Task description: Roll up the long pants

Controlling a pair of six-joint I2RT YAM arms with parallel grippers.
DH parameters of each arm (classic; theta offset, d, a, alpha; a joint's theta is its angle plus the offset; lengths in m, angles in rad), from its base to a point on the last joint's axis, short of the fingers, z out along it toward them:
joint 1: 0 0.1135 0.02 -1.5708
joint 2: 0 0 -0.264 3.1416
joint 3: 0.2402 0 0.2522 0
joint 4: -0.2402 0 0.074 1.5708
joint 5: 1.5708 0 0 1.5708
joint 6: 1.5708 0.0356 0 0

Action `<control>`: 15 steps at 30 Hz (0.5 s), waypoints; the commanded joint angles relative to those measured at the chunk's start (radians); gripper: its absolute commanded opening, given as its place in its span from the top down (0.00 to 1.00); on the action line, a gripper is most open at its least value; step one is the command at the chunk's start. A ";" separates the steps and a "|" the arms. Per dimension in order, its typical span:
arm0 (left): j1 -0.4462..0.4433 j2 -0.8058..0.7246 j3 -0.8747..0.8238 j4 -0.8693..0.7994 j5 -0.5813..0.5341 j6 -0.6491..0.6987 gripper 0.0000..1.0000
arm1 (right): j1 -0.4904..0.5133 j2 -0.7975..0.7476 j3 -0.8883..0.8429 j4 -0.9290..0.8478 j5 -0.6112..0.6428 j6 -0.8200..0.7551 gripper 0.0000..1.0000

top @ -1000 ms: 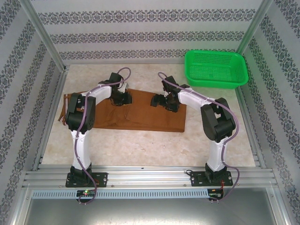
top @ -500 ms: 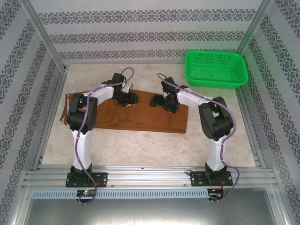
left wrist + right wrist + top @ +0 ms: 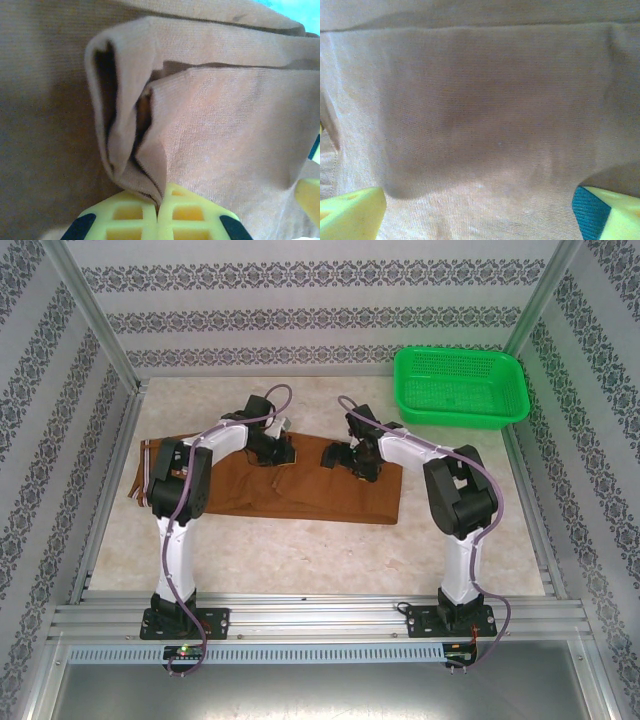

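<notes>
The long pants (image 3: 300, 490) lie flat and folded lengthwise across the table, rust-brown, their pale striped waistband (image 3: 146, 470) at the left end. My left gripper (image 3: 282, 452) sits at the far edge of the cloth, shut on a pinched-up fold of the long pants (image 3: 135, 150); the yellow fingertips (image 3: 125, 215) meet around it. My right gripper (image 3: 338, 455) hovers just over the cloth (image 3: 480, 125) to the right of the left one, open, its yellow fingertips (image 3: 350, 212) wide apart with flat fabric between them.
A green basket (image 3: 460, 388) stands at the back right corner. Patterned walls and metal frame posts enclose the table (image 3: 300, 550) on three sides. Bare marbled tabletop lies in front of the pants.
My left gripper has shifted right along the far edge and closed on a fold of cloth. The right gripper has stayed open, over the same spot on the cloth.
</notes>
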 commanded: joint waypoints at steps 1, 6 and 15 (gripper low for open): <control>-0.016 -0.171 0.011 -0.140 -0.136 0.038 1.00 | -0.050 -0.095 -0.030 0.009 0.001 0.004 0.02; 0.044 -0.307 0.051 -0.368 -0.280 0.063 1.00 | -0.119 -0.158 -0.034 -0.028 -0.004 -0.043 0.02; 0.272 -0.440 0.025 -0.541 -0.415 0.065 1.00 | -0.156 -0.122 -0.010 -0.035 -0.038 -0.073 0.02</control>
